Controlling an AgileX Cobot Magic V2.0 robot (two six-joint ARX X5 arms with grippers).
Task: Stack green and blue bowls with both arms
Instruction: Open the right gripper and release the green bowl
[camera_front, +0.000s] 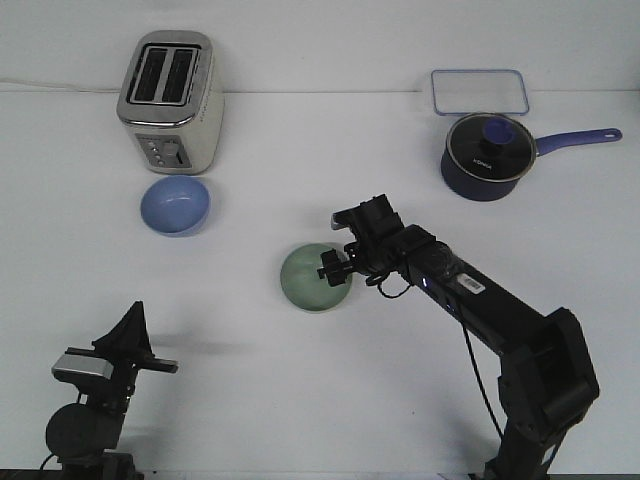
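Observation:
The pale green bowl (308, 280) sits near the middle of the table. My right gripper (334, 268) is at its right rim, with one finger (329, 269) over the rim inside the bowl, and it is open. The bowl seems tipped slightly toward the camera. The periwinkle blue bowl (176, 205) stands upright and empty at the back left, just in front of the toaster. My left gripper (133, 335) is raised at the front left, far from both bowls and holding nothing. Its jaws are seen edge-on, and they are shut.
A silver two-slot toaster (170, 100) stands at the back left, close behind the blue bowl. A dark navy saucepan (483, 155) with a glass lid and long handle stands at the back right. A clear rectangular container (480, 92) lies behind it.

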